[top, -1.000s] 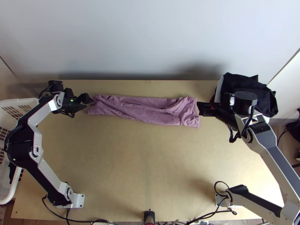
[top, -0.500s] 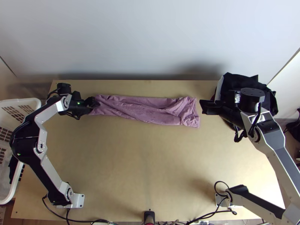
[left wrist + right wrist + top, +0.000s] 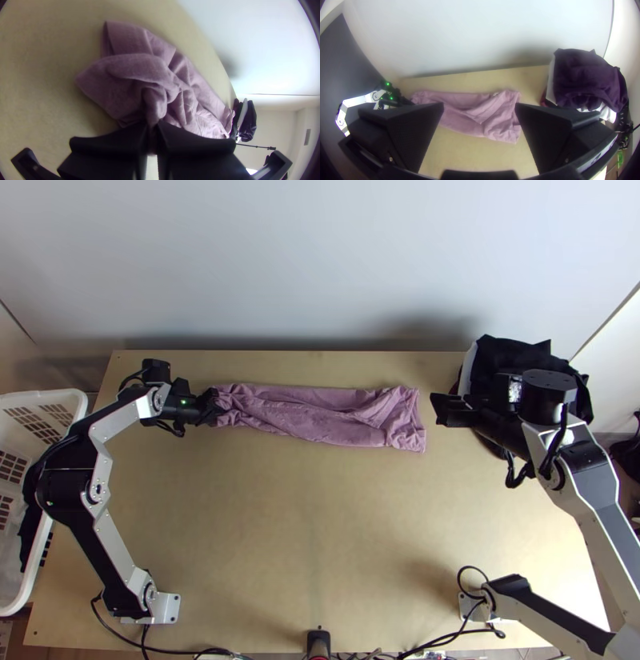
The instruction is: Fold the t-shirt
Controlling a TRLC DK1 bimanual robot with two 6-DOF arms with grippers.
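The mauve t-shirt (image 3: 312, 414) is lying in a long, wrinkled strip across the far part of the desk (image 3: 304, 532). The left hand (image 3: 216, 407) is pinching one end; the right hand (image 3: 436, 410) is standing wide near the other.

Table (image 3: 280, 540): light wood
T-shirt (image 3: 320, 416): mauve, long rumpled strip, twelve o'clock
Clothes (image 3: 512, 354): dark and white heap, two o'clock

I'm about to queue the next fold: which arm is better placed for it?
Left, I'd say: the left gripper is shut on one end of the long, narrow t-shirt, while the right gripper hangs open beyond the other end.
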